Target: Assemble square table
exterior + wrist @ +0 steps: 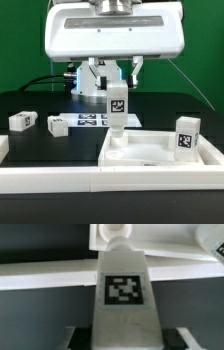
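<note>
At the corner of the table top (150,150) on the exterior view's left, the gripper (117,88) holds a leg (117,112) upright. Its fingers (78,339) are closed on the leg's two sides, and the leg's tag faces the wrist camera. The leg's lower end hangs above the corner of the raised rim; it is not yet seated. A second leg (186,135) stands upright at the top's side on the exterior view's right. A third leg (22,121) and a fourth leg (57,124) lie on the black table (30,100), well apart from the top, near the marker board (92,121).
</note>
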`<state>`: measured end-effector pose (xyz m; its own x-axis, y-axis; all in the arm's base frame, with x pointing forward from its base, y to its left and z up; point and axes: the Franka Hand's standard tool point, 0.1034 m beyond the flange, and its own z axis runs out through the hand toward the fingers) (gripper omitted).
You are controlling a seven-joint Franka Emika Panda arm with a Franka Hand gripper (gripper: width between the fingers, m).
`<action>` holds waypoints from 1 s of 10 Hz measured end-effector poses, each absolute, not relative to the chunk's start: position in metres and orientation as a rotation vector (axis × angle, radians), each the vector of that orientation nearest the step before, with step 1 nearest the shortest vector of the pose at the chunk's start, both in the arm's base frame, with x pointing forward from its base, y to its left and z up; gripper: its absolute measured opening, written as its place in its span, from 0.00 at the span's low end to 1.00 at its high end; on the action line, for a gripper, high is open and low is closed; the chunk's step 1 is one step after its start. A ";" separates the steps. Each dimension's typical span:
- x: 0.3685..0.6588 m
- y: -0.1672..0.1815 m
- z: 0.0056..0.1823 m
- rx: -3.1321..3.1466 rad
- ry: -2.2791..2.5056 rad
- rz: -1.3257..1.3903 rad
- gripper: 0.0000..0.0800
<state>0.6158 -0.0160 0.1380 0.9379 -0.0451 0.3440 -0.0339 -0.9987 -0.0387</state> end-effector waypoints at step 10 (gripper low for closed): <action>0.608 -0.019 0.120 -3.069 0.045 -0.785 0.36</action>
